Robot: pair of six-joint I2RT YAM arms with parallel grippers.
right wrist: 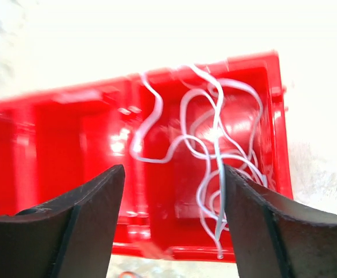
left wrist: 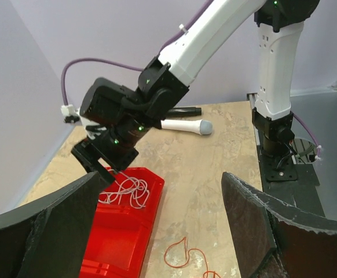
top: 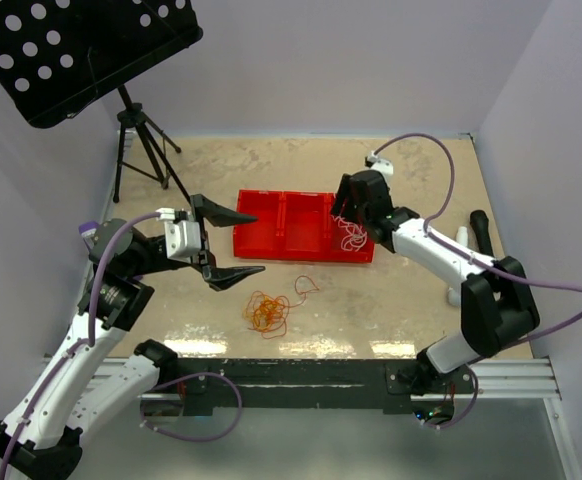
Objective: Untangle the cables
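A white cable point(top: 351, 237) lies in loose loops in the right compartment of the red tray point(top: 286, 225). My right gripper point(top: 349, 222) hovers just above it, open. In the right wrist view the white cable point(right wrist: 215, 133) spreads over the tray floor point(right wrist: 70, 133), and one strand hangs close beside the right finger of that gripper point(right wrist: 173, 174). On the table in front of the tray lie an orange cable tangle point(top: 268, 312) and a thin red cable loop point(top: 306, 288). My left gripper point(top: 259, 242) is open and holds nothing, above the table left of the tray.
A black perforated music stand point(top: 81, 50) on a tripod point(top: 141, 140) stands at the back left. A white pen-like cylinder point(left wrist: 183, 124) and a black one lie on the table at the right, near the right arm's base. Lilac walls close in three sides.
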